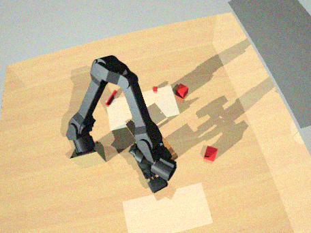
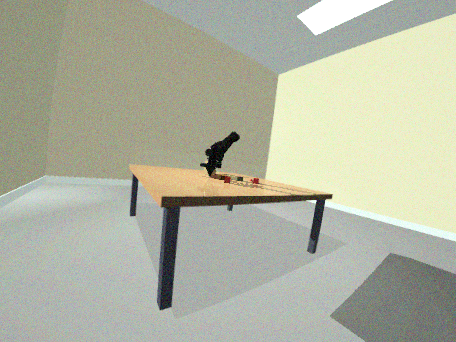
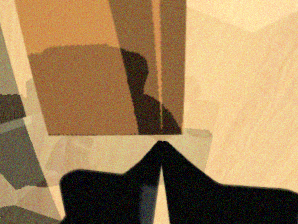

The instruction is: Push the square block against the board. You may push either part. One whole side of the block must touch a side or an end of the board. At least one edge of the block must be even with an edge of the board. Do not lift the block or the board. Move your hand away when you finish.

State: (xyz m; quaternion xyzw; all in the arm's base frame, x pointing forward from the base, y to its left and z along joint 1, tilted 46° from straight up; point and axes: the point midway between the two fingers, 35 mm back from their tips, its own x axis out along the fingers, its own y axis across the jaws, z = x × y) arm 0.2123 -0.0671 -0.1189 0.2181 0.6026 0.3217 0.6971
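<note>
The orange-brown square block (image 1: 169, 148) (image 2: 218, 176) (image 3: 85, 90) lies flat on the table, mostly hidden by the arm in the top view. The long grey-green board (image 1: 157, 114) (image 2: 240, 178) (image 3: 20, 155) lies to the block's left in the wrist view, partly in shadow and partly cut off. A narrow strip of table shows between them. Their near sides run roughly parallel. My gripper (image 3: 161, 145) (image 2: 210, 174) is shut and empty. Its tips are low, just short of the block's near side and right of its middle. Contact cannot be told. The arm hides the tips in the top view.
A red block (image 1: 210, 154) (image 2: 227, 179) stands to the right of the orange block. Another red block (image 1: 181, 90) (image 2: 255, 180), a small red cube (image 1: 155, 89) and a red stick (image 1: 111, 98) lie beyond the board. Pale light patches and arm shadows cross the wooden table (image 1: 68, 204).
</note>
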